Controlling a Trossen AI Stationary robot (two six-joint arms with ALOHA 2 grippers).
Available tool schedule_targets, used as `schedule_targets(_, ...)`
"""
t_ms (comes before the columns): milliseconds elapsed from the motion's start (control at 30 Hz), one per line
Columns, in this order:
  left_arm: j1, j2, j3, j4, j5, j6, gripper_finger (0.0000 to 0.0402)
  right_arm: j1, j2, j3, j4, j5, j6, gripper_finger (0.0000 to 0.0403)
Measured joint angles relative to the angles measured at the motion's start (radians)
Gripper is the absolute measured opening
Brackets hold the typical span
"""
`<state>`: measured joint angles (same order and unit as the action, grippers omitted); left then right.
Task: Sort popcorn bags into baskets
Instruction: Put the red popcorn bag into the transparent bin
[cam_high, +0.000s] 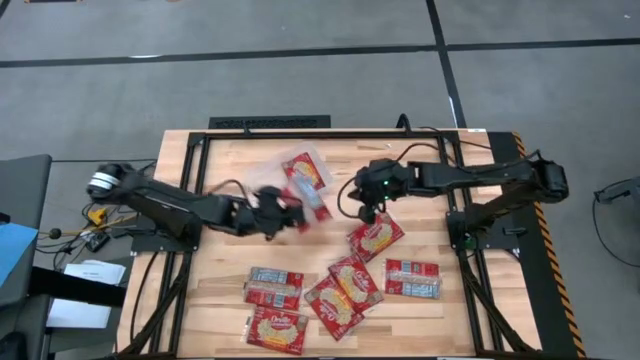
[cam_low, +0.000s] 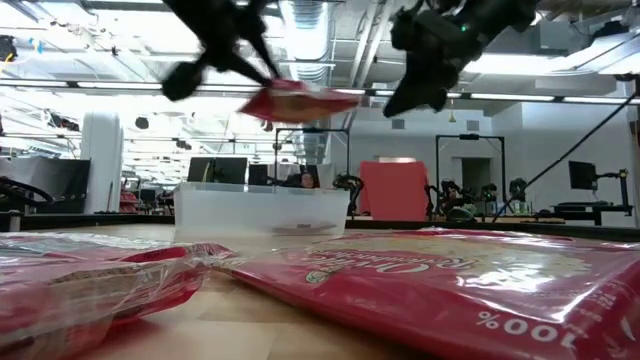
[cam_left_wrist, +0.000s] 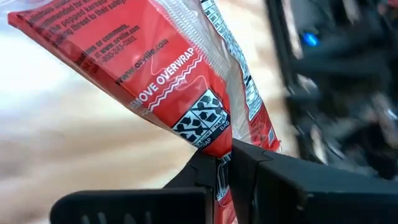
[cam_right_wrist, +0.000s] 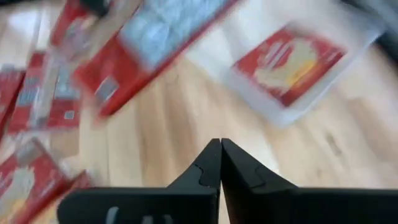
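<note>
1. Near edge of the wooden table, around 6 o'clock in the high view: five red popcorn bags lying flat in a loose cluster, some overlapping, some popcorn face up, some pale panel up.
2. Closest to the low camera: a big red packet with "100%" readable at its edge, and a crumpled clear-wrapped one at 9 o'clock of it.
3. Just past the cluster, toward 1 o'clock: a single packet lying tilted on the wood, right below the right gripper.
4. Right gripper held above the table, empty, its dark fingers pressed together with no gap.
5. At table centre: left gripper clamped on the bottom edge of a held bag, lifted well clear of the wood, just at the near rim of the basket.
6. Printed on the held bag: "REMOVE OVERWRAP", a partly legible line ending "or comments", a phone number too small to trust, and a square recycling-style mark.
7. Beyond, toward 12 o'clock: the clear basket, with one packet lying in it, popcorn face up.
8. Table top: pale butcher-block planks inside a black frame, yellow-black hazard tape along the 3 o'clock side.
9. Farthest: grey carpet tiles around the table; an open lab with monitors, a red panel, white ceiling pipes and strip lights.
</note>
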<state>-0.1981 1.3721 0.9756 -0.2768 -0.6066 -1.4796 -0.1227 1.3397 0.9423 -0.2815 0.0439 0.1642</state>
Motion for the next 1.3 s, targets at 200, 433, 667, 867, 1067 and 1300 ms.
schedule_targets(200,0.097,-0.133,0.0,-0.452,-0.055,-0.08,0.0001,-0.017,0.013,-0.002,-0.003,0.007,0.003,0.0014)
schedule_targets(433,0.201,-0.111,-0.001,-0.499,0.002,0.001,0.0001,-0.014,0.093,-0.001,0.033,0.005,0.013,0.0035)
schedule_targets(667,0.238,-0.038,-0.079,-0.442,0.059,-0.023,0.0,-0.009,0.148,-0.001,0.021,-0.017,0.013,0.003)
schedule_targets(867,0.241,-0.029,-0.165,-0.294,0.072,-0.024,0.0,-0.01,0.153,-0.001,0.045,-0.019,0.007,0.0018)
schedule_targets(1067,0.28,0.001,-0.169,-0.227,0.176,0.06,0.0002,-0.021,0.153,-0.001,0.061,-0.019,0.002,0.0032)
schedule_targets(1300,0.318,0.041,-0.167,-0.188,0.232,0.045,0.0051,-0.024,0.153,-0.001,0.069,-0.019,-0.012,0.0039)
